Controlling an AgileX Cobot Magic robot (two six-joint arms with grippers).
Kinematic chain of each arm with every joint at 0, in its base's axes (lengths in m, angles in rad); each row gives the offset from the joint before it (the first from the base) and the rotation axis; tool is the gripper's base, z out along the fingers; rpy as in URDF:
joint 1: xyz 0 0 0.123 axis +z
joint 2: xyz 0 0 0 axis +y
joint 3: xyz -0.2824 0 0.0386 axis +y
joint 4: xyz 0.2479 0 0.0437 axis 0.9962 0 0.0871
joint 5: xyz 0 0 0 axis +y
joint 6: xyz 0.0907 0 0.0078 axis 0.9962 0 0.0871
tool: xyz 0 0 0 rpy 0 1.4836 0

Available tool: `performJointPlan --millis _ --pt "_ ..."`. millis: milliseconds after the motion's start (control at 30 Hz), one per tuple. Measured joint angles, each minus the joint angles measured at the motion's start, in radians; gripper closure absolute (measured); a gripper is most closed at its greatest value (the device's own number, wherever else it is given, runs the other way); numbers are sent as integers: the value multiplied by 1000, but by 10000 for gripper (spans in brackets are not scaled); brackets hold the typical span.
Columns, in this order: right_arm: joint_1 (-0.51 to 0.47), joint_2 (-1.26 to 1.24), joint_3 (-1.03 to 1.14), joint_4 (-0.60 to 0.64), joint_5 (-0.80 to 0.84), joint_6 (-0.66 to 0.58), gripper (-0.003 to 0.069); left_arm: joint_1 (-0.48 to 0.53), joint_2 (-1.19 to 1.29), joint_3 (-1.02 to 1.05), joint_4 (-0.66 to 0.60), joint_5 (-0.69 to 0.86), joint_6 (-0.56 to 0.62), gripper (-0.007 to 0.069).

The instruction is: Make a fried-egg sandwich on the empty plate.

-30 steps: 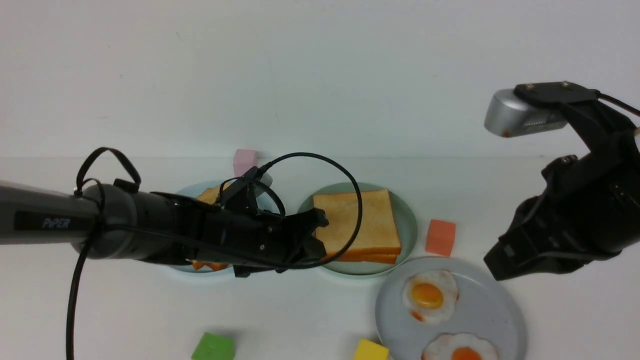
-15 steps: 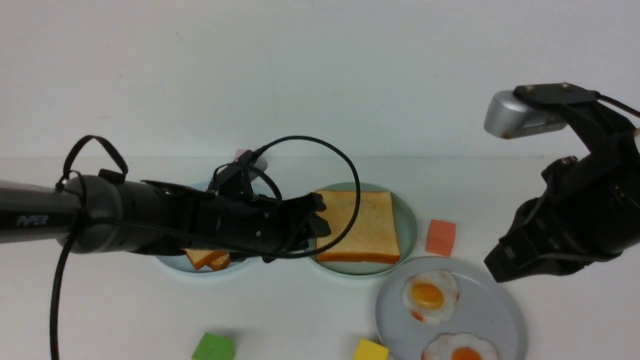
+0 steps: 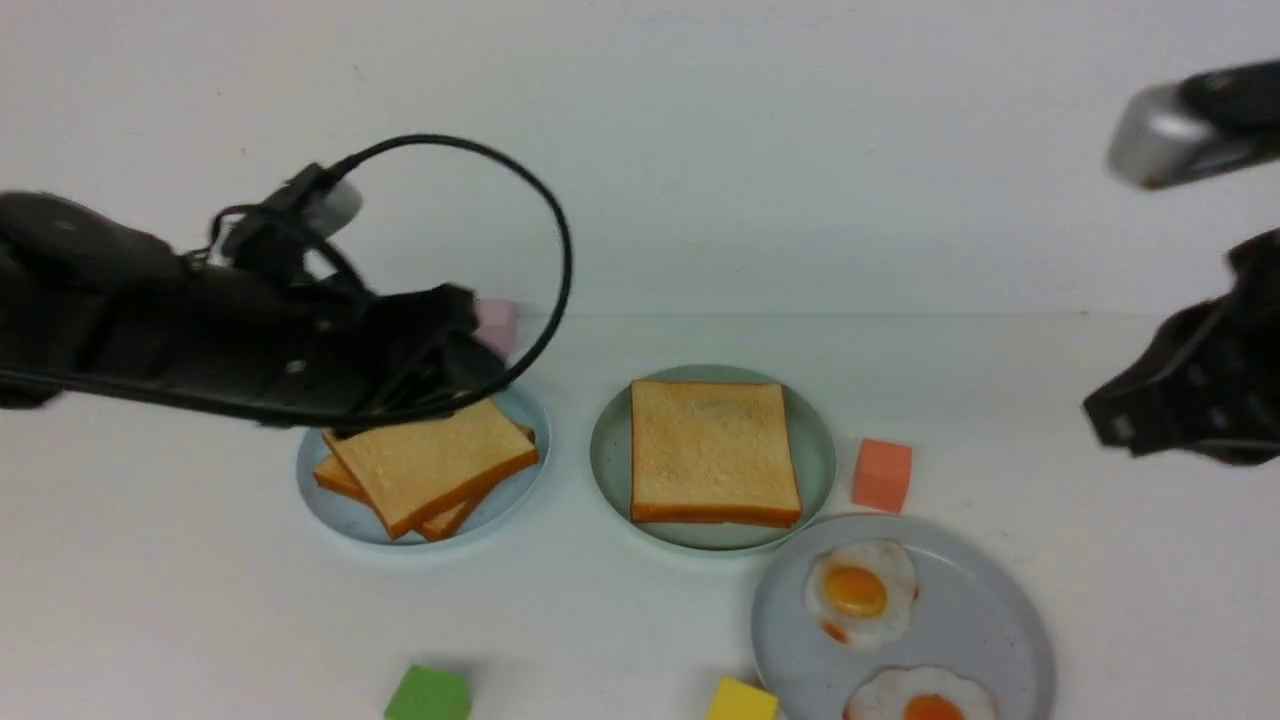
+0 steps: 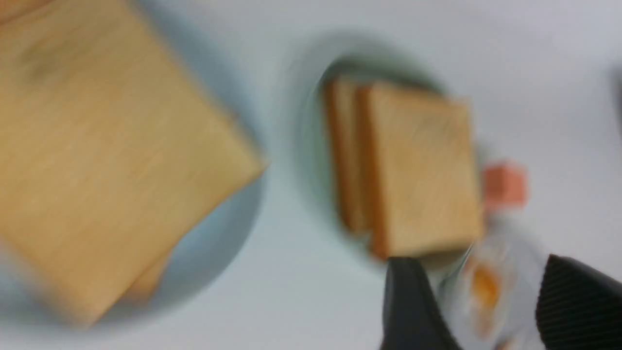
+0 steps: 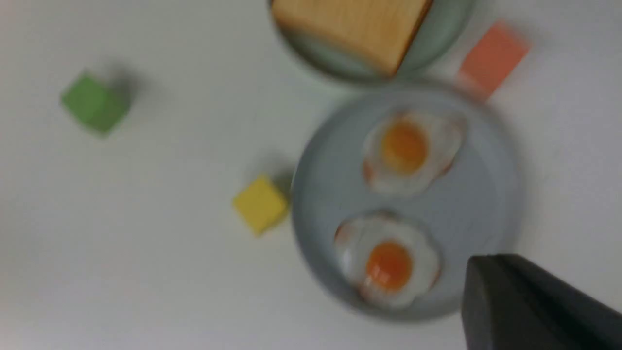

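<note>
The left gripper [image 3: 455, 345] is seen raised above the white table [image 3: 200, 600] with its two dark fingers [image 4: 413, 311] spread wide and nothing held between them. Directly beneath and just forward of it, a pile of plain golden-brown toast slices [image 3: 430, 465] is stacked on a round pale blue plate [image 3: 330, 515]. To the right of that gripper, well apart from it, the round mint-green plate [image 3: 815, 455] is found carrying a square golden-brown toast stack [image 3: 712, 450]; in the blurred left wrist view two slice edges can be made out there, while no egg can be seen between them. A small pink block [image 3: 497, 322] is partly hidden just behind the left gripper. The right gripper [image 5: 515, 296] is held high at the right side, and its jaws are pressed together, empty. Below it, a larger round grey plate [image 3: 990, 620] bears two white fried eggs with orange yolks [image 3: 860, 592], untouched. An orange cube [image 3: 882, 475] lies between the mint-green plate and the right gripper, and a yellow cube [image 3: 742, 700] and a green cube [image 3: 428, 694] lie nearer the camera.
</note>
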Motion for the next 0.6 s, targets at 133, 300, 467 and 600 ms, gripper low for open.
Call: performJointPlan --millis 133,300,467,600 --pt "0 -137 110 -27 -128 57 638 14 -73 1 376 185 -265 424" --pt "0 -336 279 -39 -245 154 638 -100 -188 5 440 298 -305 638" --pt "0 -536 441 -39 -327 187 638 -196 -384 5 491 371 -370 638" --pt "0 -685 563 -37 -380 190 650 -205 -580 10 588 421 -508 638"
